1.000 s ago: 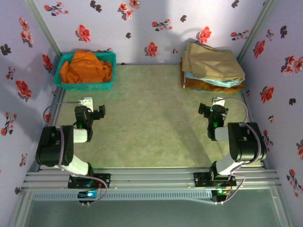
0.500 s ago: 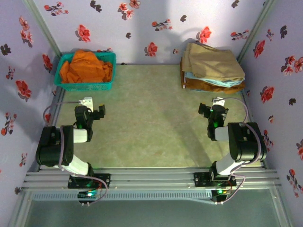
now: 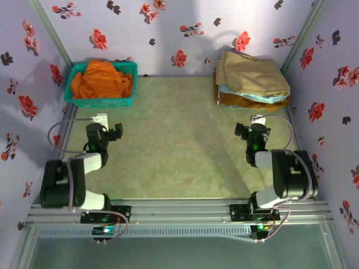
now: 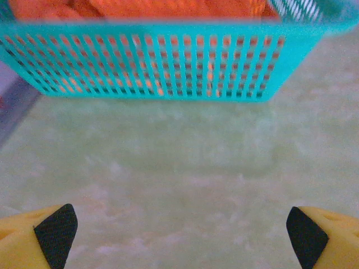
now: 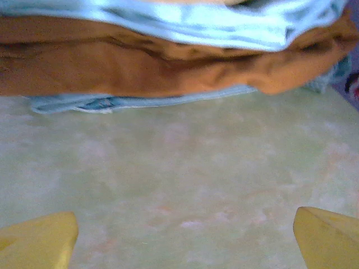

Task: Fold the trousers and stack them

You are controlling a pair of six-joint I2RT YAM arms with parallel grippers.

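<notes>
The orange trousers lie bunched in the teal basket at the back left; through the basket's mesh wall the trousers show orange. My left gripper hovers just in front of the basket, open, with bare table between its fingertips. My right gripper is open too, in front of the folded stack, nothing between its yellow fingers.
A stack of folded garments sits at the back right, tan on top, light blue and brown below. Flowered walls close in the table on three sides. A metal rail runs along the near edge.
The left arm has shifted slightly, its gripper moving a little toward the basket. The right arm has barely moved.
</notes>
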